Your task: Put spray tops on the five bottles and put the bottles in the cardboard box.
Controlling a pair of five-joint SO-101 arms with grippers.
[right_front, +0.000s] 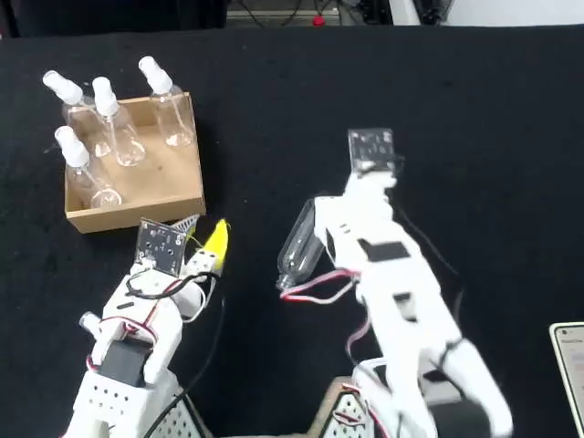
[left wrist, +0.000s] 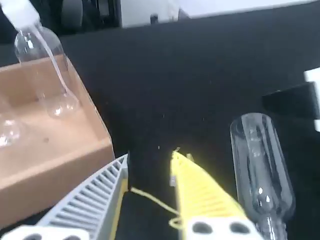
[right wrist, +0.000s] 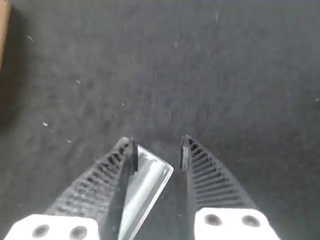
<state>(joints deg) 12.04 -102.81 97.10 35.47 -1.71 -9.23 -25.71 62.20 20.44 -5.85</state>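
Note:
The cardboard box [right_front: 137, 212] stands at the back left with several clear bottles [right_front: 119, 132] upright in it, each with a white spray top. Another clear bottle [right_front: 299, 245] without a top lies on the table's middle, neck toward the front. My right gripper [right wrist: 157, 145] is part open above it, and the bottle's base [right wrist: 147, 175] lies beneath the black fingers. My left gripper [right_front: 208, 225] [left wrist: 150, 157] stands open just in front of the box's near right corner [left wrist: 95, 150], nothing between its grey and yellow fingers. From there the loose bottle [left wrist: 260, 170] shows to the side.
A small white piece [right_front: 88, 321] lies beside the left arm's base; I cannot tell what it is. A white flat object [right_front: 570, 360] sits at the table's right edge. Black cloth [right_front: 456, 109] covers the table, bare at the back right.

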